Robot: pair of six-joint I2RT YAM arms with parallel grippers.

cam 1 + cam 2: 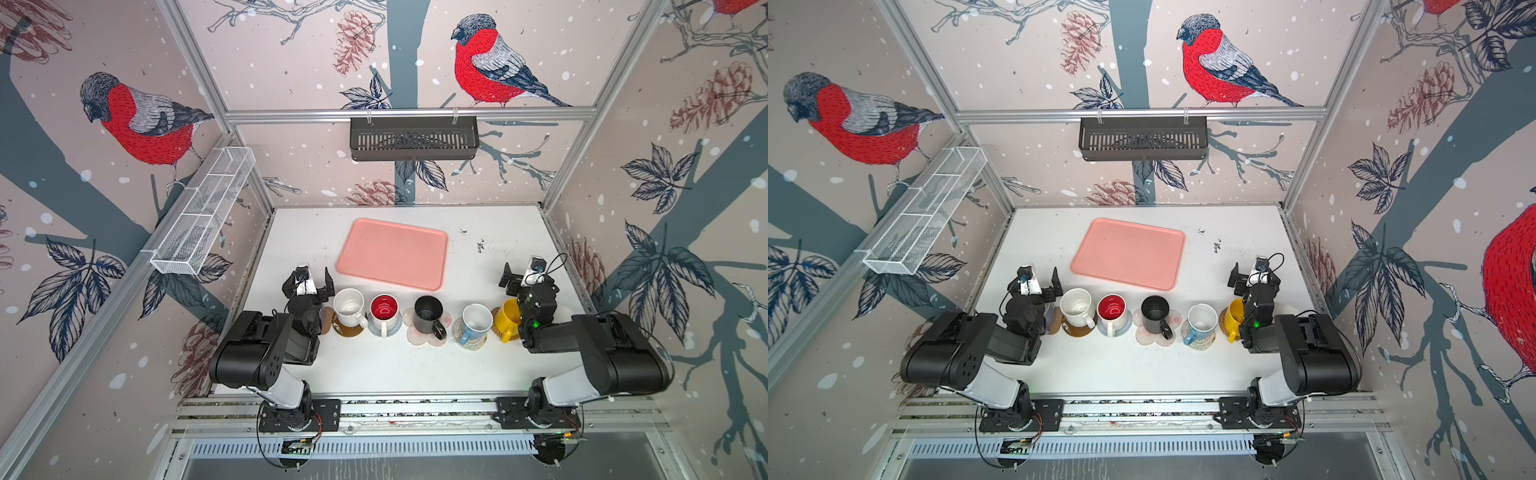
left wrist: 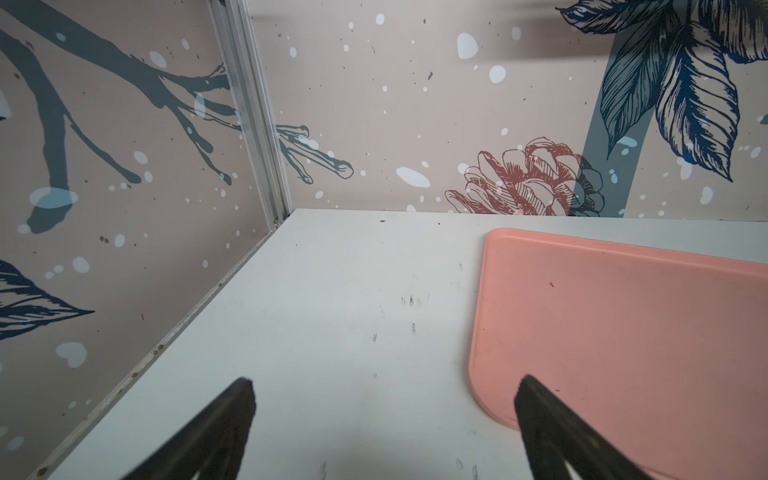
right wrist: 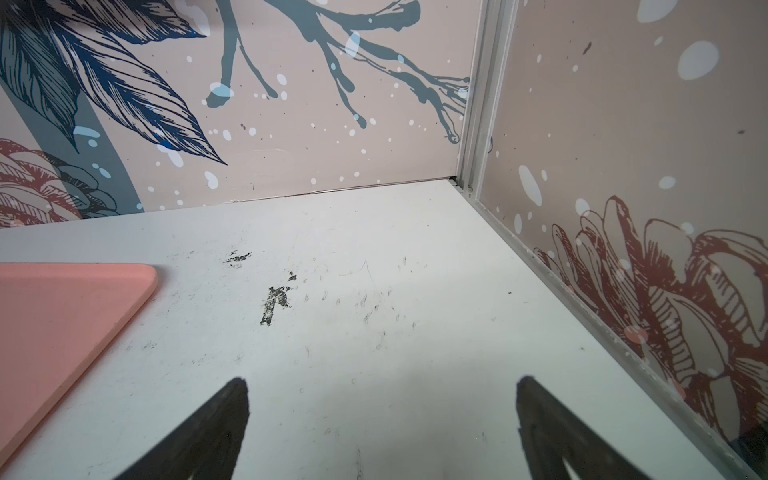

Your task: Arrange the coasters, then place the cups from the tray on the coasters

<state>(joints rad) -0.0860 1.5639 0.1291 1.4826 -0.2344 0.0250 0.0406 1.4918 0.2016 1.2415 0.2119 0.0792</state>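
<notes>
The salmon-pink tray (image 1: 392, 253) (image 2: 623, 332) (image 3: 54, 316) lies bare at the back. In front of it, in both top views, stands a row of cups on coasters. A speckled white cup (image 1: 349, 305) sits on a brown disc (image 1: 347, 331). The red-inside cup (image 1: 383, 309) is on grey-blue crochet (image 1: 397, 328). A black cup (image 1: 428, 311) rests on the flower mat (image 1: 417, 338). The blue-handled cup (image 1: 476, 322) is on cream rope (image 1: 471, 343), the yellow cup (image 1: 508, 316) on rattan (image 1: 496, 328). My left gripper (image 1: 312, 277) (image 2: 384, 382) and right gripper (image 1: 521, 274) (image 3: 382, 382) hover open and empty at the row's ends.
A black slotted basket (image 1: 413, 139) hangs on the back wall and a white wire shelf (image 1: 203, 212) on the left wall. Both arms' wrists cover the outer ends of the cup row. Scuffed white table (image 3: 374, 291) lies between the tray and the right wall.
</notes>
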